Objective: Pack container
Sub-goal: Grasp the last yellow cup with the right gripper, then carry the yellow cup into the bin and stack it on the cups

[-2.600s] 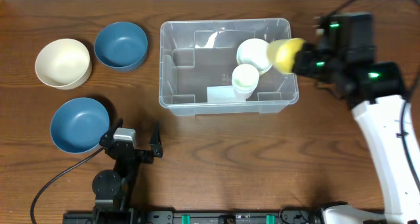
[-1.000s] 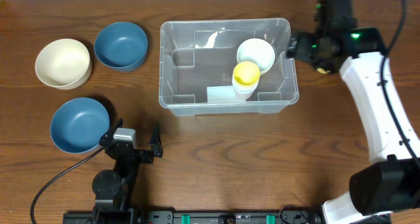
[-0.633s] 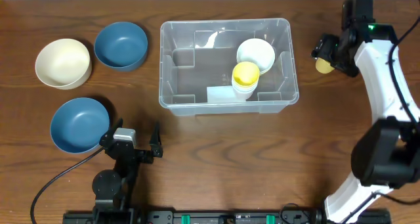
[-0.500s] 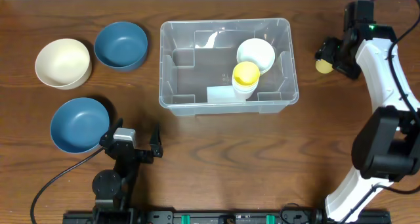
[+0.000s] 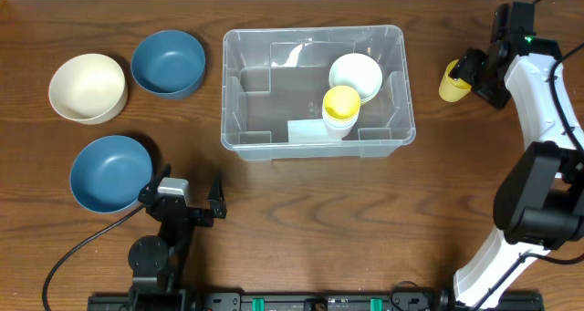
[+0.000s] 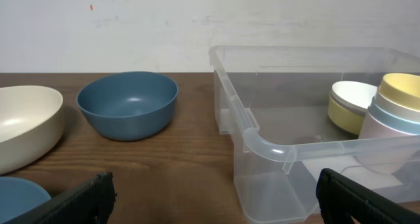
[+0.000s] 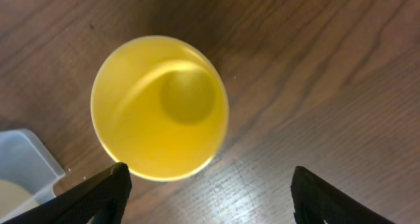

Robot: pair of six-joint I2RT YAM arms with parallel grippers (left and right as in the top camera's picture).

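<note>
The large clear rectangular plastic container (image 5: 274,110) sits in the middle of the dark wooden table (image 5: 301,220), holding a white bowl (image 5: 358,74) and a yellow-topped stack of cups (image 5: 342,103). Right of it, a yellow plastic cup (image 5: 452,81) stands just ahead of the right claw (image 7: 210,191), whose jaws are spread open. The left claw (image 5: 192,191), nearer the front edge, gapes open
</note>
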